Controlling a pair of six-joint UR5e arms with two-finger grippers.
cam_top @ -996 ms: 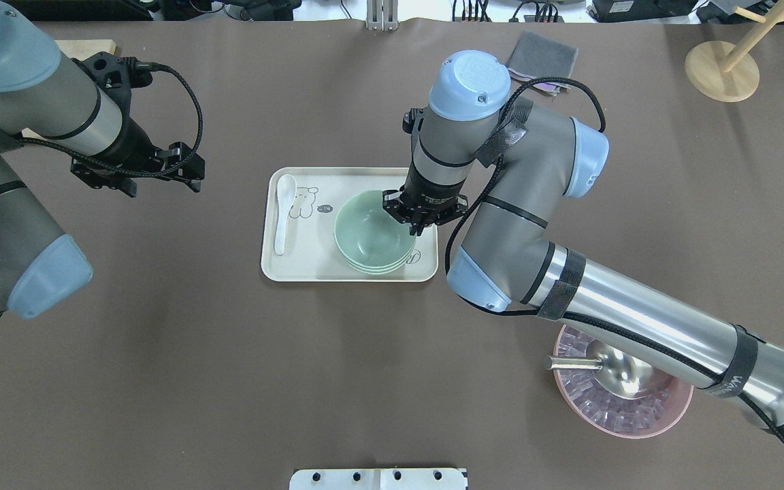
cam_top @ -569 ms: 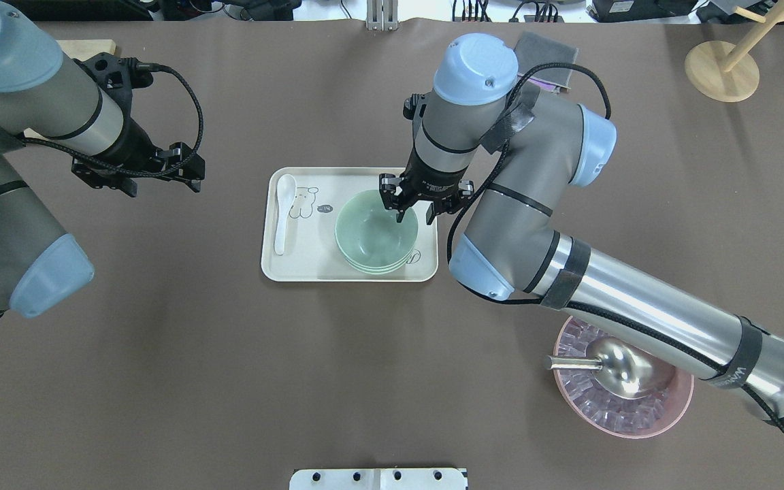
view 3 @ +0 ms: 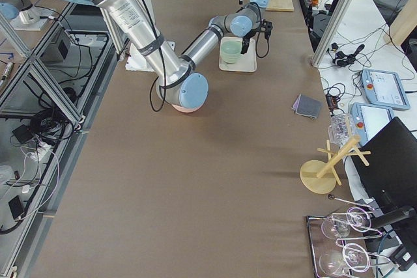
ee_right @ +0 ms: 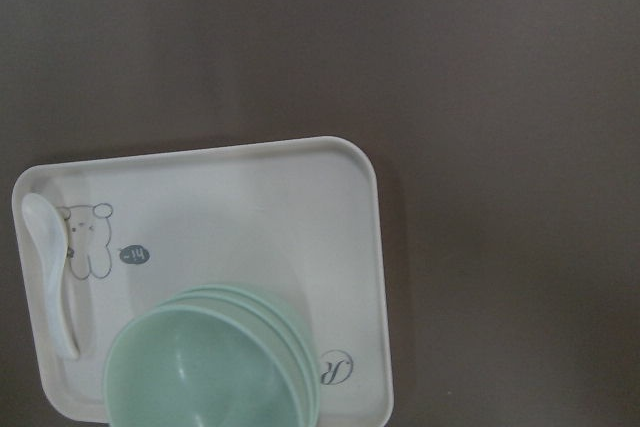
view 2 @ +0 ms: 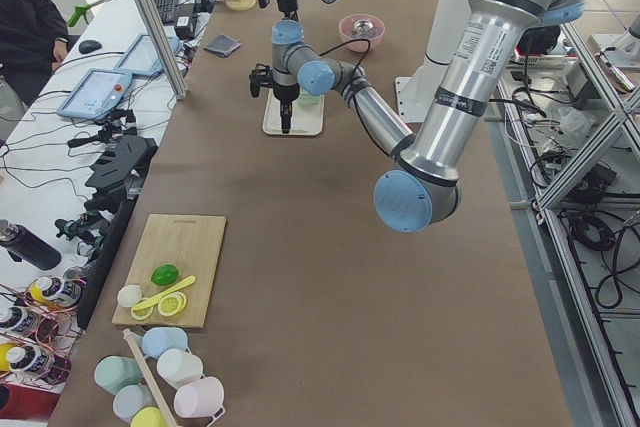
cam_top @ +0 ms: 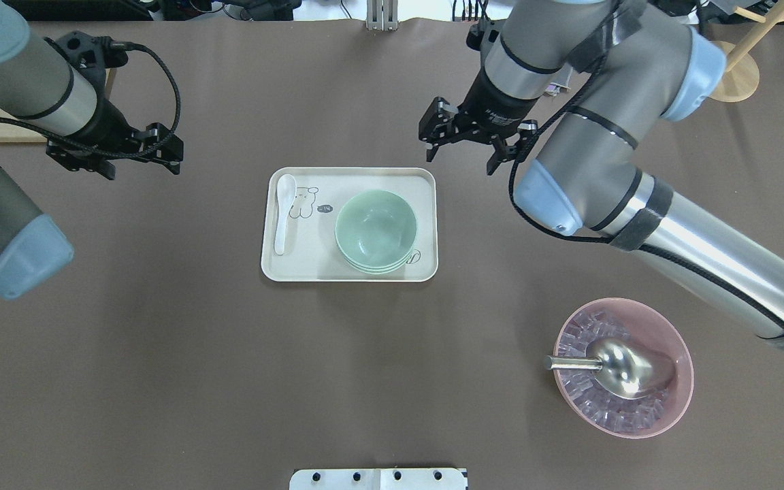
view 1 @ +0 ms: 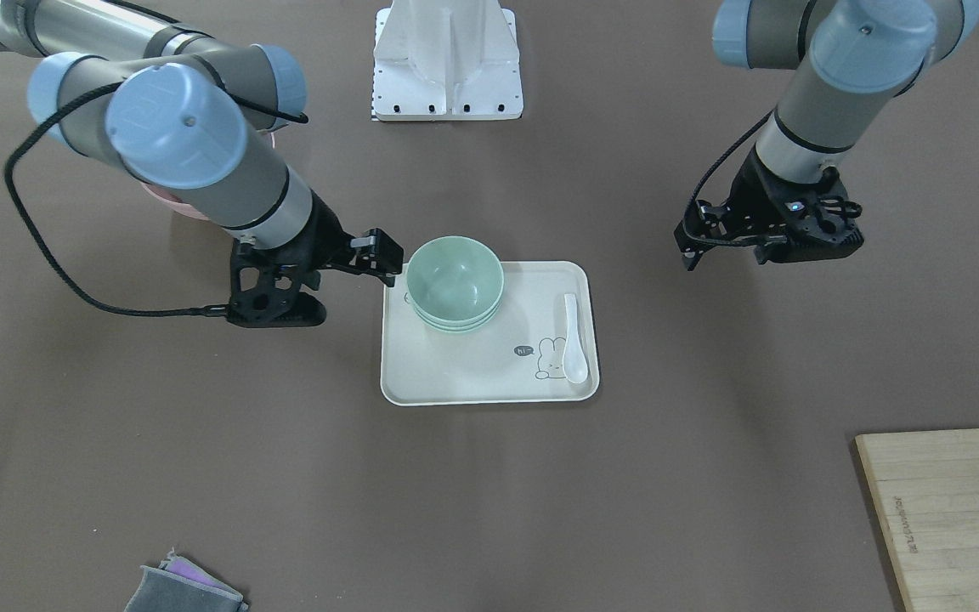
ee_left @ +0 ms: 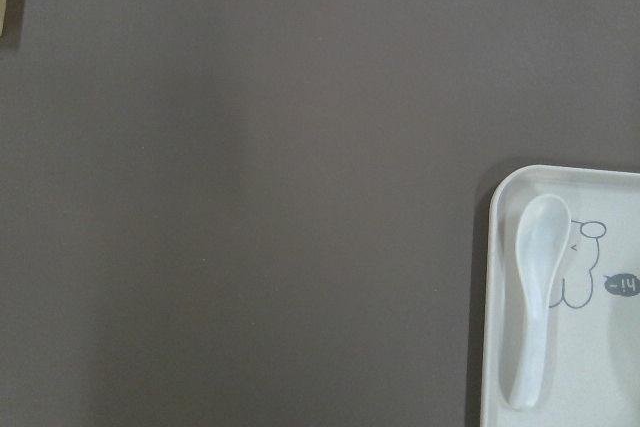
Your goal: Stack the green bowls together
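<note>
Jaws apart; green bowls (cam_top: 376, 230) (three) nested

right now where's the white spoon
In the overhead view the white spoon lies along the left edge of the cream tray, left of the stacked green bowls.

Stacked green bowls (cam_top: 376, 230) occupied the right half of the tray (cam_top: 354, 177), unobstructed from above; a spoon (cam_top: 284, 212) lay along the tray's left edge. The right gripper (cam_top: 461, 160), jaws spread, hung past the tray's far right corner; the left gripper (cam_top: 173, 155) hung well off to its left. Free worktop (cam_top: 160, 354) ringed the tray; a pink bowl (cam_top: 679, 401) stood well apart, near right.
</note>
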